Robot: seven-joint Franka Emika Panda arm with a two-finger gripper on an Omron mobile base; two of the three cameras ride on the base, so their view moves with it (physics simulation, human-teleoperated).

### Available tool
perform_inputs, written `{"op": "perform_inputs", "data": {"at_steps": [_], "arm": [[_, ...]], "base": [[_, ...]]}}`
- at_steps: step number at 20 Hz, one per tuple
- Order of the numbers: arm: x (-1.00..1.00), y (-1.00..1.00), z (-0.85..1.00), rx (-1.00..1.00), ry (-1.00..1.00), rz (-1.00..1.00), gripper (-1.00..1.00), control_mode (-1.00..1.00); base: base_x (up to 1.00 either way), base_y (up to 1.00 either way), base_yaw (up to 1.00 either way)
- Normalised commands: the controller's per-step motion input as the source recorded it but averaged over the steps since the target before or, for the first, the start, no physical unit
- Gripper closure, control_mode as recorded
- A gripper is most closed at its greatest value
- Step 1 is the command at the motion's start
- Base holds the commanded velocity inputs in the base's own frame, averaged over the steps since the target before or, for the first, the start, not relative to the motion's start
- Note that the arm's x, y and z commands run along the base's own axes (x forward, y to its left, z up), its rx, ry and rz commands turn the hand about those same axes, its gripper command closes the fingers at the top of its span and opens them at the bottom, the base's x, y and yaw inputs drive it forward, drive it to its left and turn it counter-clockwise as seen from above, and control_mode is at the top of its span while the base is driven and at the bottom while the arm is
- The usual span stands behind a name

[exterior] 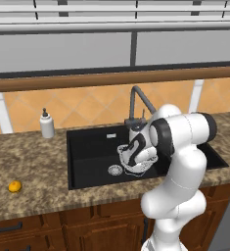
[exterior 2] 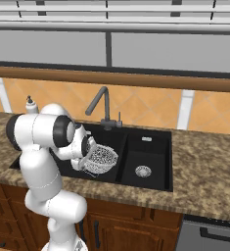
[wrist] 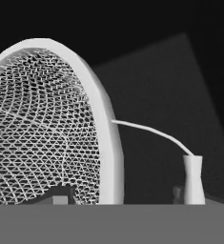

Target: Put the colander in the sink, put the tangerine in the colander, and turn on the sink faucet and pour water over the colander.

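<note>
My gripper (exterior: 134, 153) (exterior 2: 86, 153) (wrist: 118, 196) is open around the rim of the colander (exterior: 126, 165) (exterior 2: 103, 157) (wrist: 42, 124), a white-grey mesh bowl. It rests low inside the wide basin of the black sink (exterior: 89, 157) (exterior 2: 160, 157). One thin wire handle of the colander arcs out to the right in the hand view. The dark sink faucet (exterior: 136, 100) (exterior 2: 101, 103) stands at the back edge, its spout angled over the basin. The tangerine (exterior: 14, 186) lies on the counter far to the left of the sink, near the front edge.
A white soap bottle (exterior: 47, 125) (exterior 2: 31, 104) stands on the counter behind the sink's left corner. A silver drain (exterior: 115, 170) sits in the wide basin just left of the colander, another drain (exterior 2: 143, 171) in the small basin. A tiled wall rises behind.
</note>
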Motion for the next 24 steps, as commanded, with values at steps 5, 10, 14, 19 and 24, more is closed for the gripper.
{"op": "perform_inputs", "data": {"at_steps": [5,10,14,19,24], "arm": [[0.08,0.0,-0.32,-0.01,0.0,-0.06,1.0,-1.0],[0.01,-0.04,-0.27,-0.01,-0.13,-0.06,1.0,-1.0],[-0.07,0.0,-0.14,-0.01,-0.24,-0.01,1.0,-1.0],[-0.01,-0.01,-0.08,0.0,-0.23,-0.04,1.0,-1.0],[-0.01,-0.01,-0.01,0.0,-0.05,-0.06,1.0,-1.0]], "base": [[0.0,0.0,0.0],[0.0,0.0,0.0],[0.0,0.0,0.0],[0.0,0.0,0.0],[0.0,0.0,0.0]]}}
